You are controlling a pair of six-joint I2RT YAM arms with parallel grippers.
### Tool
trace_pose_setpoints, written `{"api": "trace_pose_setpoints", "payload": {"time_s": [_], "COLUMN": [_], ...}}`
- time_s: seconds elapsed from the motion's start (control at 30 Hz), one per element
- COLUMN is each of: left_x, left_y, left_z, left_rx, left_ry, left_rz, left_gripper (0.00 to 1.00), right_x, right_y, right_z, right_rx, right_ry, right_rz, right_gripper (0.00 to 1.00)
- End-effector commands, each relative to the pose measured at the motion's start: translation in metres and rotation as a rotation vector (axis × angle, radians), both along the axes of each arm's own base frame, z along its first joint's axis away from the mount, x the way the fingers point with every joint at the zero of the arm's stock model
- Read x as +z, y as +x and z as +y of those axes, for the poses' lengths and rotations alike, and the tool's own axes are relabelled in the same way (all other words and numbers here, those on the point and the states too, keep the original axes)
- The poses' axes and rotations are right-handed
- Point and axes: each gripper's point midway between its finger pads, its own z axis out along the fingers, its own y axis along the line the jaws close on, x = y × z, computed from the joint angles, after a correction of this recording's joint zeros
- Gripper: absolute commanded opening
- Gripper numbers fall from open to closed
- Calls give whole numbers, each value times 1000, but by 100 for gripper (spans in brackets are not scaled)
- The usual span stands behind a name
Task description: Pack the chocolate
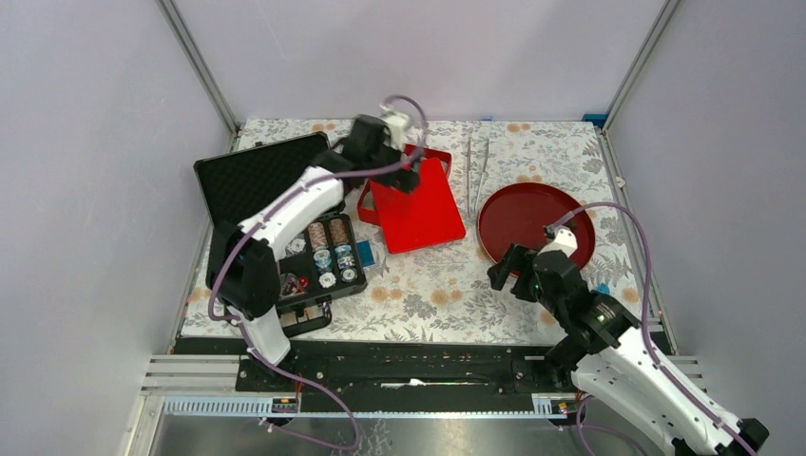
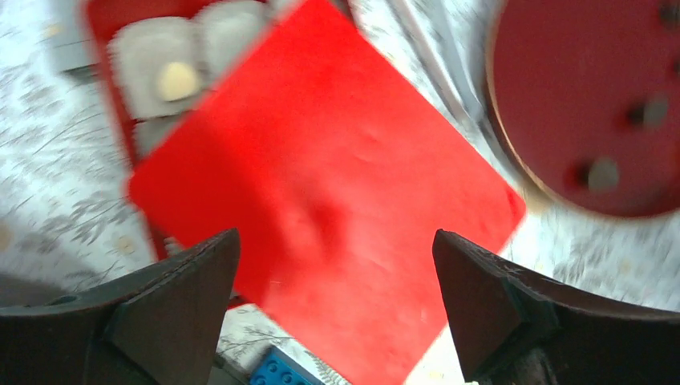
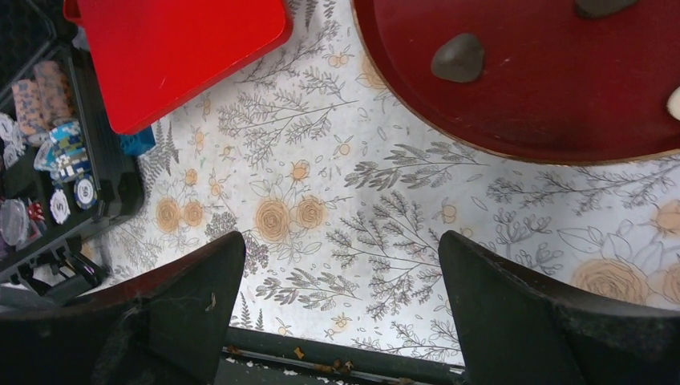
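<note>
My right gripper (image 3: 341,249), jaws wide and empty, is the nearer one to the small dark brown chocolate lump (image 3: 458,58), which lies just ahead on the round dark-red plate (image 3: 553,120).

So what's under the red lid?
A red box, mostly covered. Its exposed corner shows white paper cups, one holding a pale chocolate. The rest is hidden by the red lid.

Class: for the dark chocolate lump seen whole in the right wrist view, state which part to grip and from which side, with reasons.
Grip the dark lump across its rounded sides, fingers coming straight down from above: it sits low and apart from the other pieces on the red plate, so a sideways approach would probably scrape the plate. The open right gripper is nearest.
</note>
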Motion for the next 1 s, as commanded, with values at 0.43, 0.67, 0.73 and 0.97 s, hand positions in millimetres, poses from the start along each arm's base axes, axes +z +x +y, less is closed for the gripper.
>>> {"api": "trace_pose_setpoints", "payload": {"time_s": [0.43,0.67,0.73,0.97], "left_x": [-12,-24,-24,-34], "left_y": [135,150,155,187], "left_z": [90,101,99,99], "left_rx": [523,575,566,586], "left_ry": [-323,-267,-275,-311], "left_rz": [232,191,191,191], "left_gripper": [99,99,99,99], "right_x": [-24,-46,-49,-66], "right_y": [69,87,97,117], "right_z": [124,117,116,126], "right_rx": [472,533,532,545], "right_ry": [-56,-263,-315,-375], "right_rz": [77,158,162,220], "right_gripper": [100,100,100,99]}}
